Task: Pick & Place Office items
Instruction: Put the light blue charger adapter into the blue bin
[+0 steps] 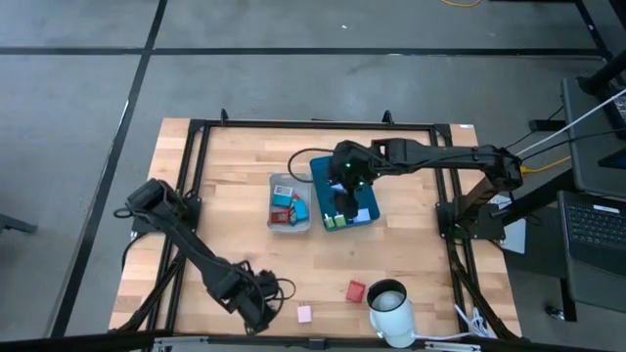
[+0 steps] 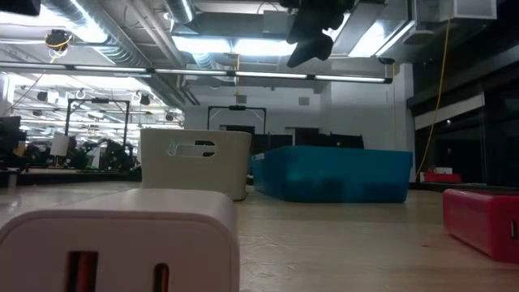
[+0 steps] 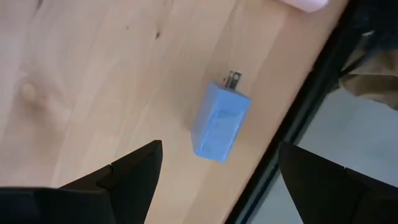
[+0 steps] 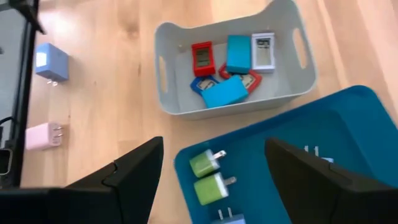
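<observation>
Your left gripper (image 3: pixel 214 180), fingers spread and empty, hovers over the small blue plastic plug adapter (image 3: pixel 221 124), which lies diagonally between them, prongs pointing away.

This is a big lab or workshop room — not a home. The low view shows a high ceiling (image 2: pixel 162 49) with bare pipes and long bright lights (image 2: pixel 243 45), and more work benches (image 2: pixel 73 154) far back. From above, a wooden table (image 1: pixel 235 156) in a black metal frame stands on a grey floor (image 1: pixel 78 98), with a laptop (image 1: pixel 597 225) on a stand beside it.
</observation>
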Robot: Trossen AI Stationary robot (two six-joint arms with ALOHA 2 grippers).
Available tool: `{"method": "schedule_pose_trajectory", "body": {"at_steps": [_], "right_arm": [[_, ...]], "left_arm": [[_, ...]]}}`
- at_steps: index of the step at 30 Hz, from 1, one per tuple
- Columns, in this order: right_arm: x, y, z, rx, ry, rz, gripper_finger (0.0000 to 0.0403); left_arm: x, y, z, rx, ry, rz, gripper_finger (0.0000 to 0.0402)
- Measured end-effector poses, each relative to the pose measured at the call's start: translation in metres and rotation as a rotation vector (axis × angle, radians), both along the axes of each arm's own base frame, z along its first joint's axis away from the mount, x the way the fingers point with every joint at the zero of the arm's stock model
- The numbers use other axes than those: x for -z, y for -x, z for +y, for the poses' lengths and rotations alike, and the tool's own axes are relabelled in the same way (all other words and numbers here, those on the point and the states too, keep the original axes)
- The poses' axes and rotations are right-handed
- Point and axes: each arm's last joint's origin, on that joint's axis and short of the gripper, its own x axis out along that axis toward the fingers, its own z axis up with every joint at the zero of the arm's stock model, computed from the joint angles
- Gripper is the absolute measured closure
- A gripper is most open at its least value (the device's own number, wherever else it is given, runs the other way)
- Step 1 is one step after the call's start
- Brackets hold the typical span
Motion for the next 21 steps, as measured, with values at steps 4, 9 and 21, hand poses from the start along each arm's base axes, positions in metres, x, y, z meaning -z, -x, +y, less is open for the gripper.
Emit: {"method": "schedule_pose_trajectory", "body": {"at_steps": [4, 9, 21], "right_arm": [[0.000, 0.000, 0.005, -0.005, 0.000, 0.001, 0.0119], [0.000, 0.000, 0.006, 0.007, -0.004, 0.003, 0.0119], [-0.001, -0.001, 0.006, 0.008, -0.003, -0.014, 0.0119]], "left_arm": [[0.012, -0.003, -0.003, 0.006, -0.015, 0.034, 0.0089], [0.029, -0.004, -0.009, 0.052, -0.010, 0.100, 0.0089], [0.044, -0.010, -0.018, 0.062, -0.013, 0.070, 0.0089]]}}
